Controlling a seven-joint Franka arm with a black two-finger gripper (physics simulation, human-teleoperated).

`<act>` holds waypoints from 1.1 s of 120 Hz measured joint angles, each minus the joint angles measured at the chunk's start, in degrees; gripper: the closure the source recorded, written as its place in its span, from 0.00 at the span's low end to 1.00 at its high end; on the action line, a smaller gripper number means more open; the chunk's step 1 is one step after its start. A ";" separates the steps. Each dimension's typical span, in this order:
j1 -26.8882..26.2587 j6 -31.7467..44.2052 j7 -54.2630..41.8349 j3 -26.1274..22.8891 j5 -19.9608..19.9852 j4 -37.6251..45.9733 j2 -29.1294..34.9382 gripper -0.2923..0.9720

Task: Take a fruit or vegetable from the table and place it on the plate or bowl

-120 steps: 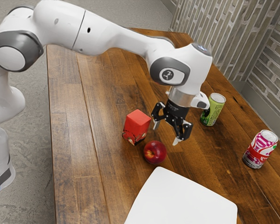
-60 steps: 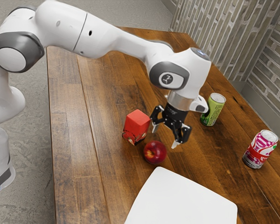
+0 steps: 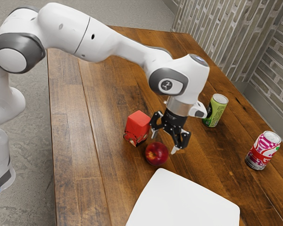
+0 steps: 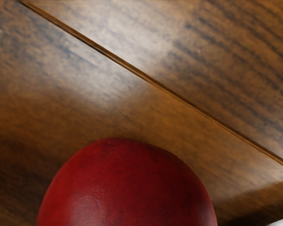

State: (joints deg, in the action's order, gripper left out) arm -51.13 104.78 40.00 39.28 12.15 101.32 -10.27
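Note:
A red apple (image 3: 156, 153) rests on the wooden table (image 3: 94, 108), close to the far corner of a white square plate (image 3: 184, 201) at the front. My gripper (image 3: 163, 143) hangs open just above the apple, its fingers spread to either side of the fruit's top and apart from it. In the wrist view the apple (image 4: 127, 186) bulges large and round right under my hand, with bare table planks (image 4: 179, 56) beyond it.
A red box (image 3: 137, 127) stands just to the exterior view's left of the apple, near one finger. A green can (image 3: 214, 110) and a pink-and-white can (image 3: 262, 150) stand farther to the exterior view's right. The table's edge runs along the left.
My hand has moved down and toward the exterior view's left, from beside the apple to directly over it. The fingers stay spread. Nothing on the table has shifted.

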 joint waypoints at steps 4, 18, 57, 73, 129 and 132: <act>0.02 0.05 -0.03 0.00 -0.01 0.26 0.14 0.23; 0.04 0.18 -0.12 0.00 -0.02 0.69 0.29 0.23; 0.02 0.50 -0.29 0.00 0.46 1.81 -0.11 0.23; 0.02 0.92 -0.35 0.00 0.86 2.72 -0.07 0.23; -0.15 4.07 -0.34 -0.34 2.45 5.27 -0.30 0.23; -0.16 4.23 -0.34 -0.38 2.52 5.46 -0.30 0.23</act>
State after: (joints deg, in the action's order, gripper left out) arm -51.28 109.02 39.66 38.90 14.68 106.78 -10.57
